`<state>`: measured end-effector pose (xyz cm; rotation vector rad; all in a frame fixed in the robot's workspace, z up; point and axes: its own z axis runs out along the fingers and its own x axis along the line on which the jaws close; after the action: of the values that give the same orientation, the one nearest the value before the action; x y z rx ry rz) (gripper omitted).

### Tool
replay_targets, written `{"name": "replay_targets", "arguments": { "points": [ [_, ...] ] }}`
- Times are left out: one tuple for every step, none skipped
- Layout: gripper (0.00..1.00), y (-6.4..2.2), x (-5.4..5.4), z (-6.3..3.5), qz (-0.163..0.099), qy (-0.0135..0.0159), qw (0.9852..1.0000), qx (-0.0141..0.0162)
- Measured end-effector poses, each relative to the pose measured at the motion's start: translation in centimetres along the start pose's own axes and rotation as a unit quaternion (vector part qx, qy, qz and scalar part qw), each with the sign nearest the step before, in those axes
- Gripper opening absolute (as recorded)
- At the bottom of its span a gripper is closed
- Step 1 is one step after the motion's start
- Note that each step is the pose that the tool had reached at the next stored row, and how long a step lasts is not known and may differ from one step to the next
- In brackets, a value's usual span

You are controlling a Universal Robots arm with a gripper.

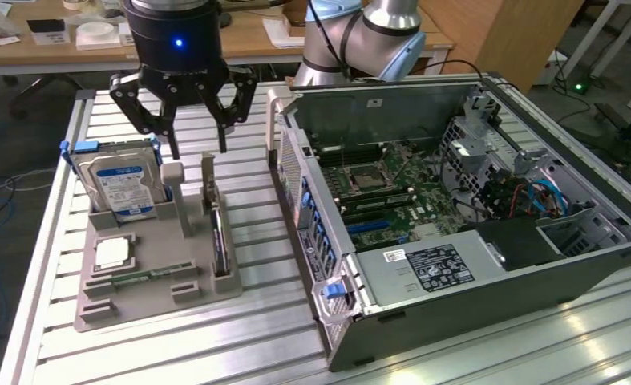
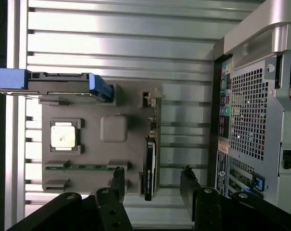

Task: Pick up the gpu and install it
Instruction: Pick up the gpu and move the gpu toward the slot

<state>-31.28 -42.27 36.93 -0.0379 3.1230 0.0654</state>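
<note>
Black fingers (image 2: 118, 185) of your gripper (image 2: 152, 173) stand spread and empty, poised above the grey holder (image 1: 149, 293). Your gpu (image 2: 149, 154) stands on edge in that holder's slot, on the side nearest the computer case (image 1: 443, 305). From the wrist it lines up between the two fingers. Hold that centring, descend straight, and close on the card's flat faces, clear of the holder's posts.
</note>
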Motion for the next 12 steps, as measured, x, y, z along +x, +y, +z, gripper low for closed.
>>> {"name": "replay_targets", "arguments": {
  "points": [
    [0.59, -0.09, 0.01, 0.0, -0.001, 0.0001, 1.0, 0.0001],
    [0.59, -0.18, 0.01, 0.0, -0.002, 0.0002, 1.0, 0.0001],
    [0.59, -0.25, 0.01, 0.02, -0.004, 0.0003, 1.0, 0.0001],
    [0.59, -0.31, 0.02, 0.05, -0.005, 0.0003, 1.0, 0.0002],
    [0.59, -0.37, 0.02, 0.09, -0.006, 0.0003, 1.0, 0.0004],
    [0.59, -0.44, 0.02, 0.12, -0.007, 0.0004, 1.0, 0.0005],
    [0.59, -0.51, 0.02, 0.16, -0.008, 0.0005, 1.0, 0.0007],
    [0.59, -0.58, 0.03, 0.19, -0.009, 0.0005, 1.0, 0.0008],
    [0.59, -0.65, 0.03, 0.23, -0.01, 0.0006, 1.0, 0.0009],
    [0.59, -0.72, 0.03, 0.25, -0.011, 0.0006, 0.9999, 0.001],
    [0.59, -0.79, 0.03, 0.28, -0.012, 0.0007, 0.9999, 0.0012],
    [0.59, -0.85, 0.04, 0.3, -0.013, 0.0007, 0.9999, 0.0015]
  ]
}}
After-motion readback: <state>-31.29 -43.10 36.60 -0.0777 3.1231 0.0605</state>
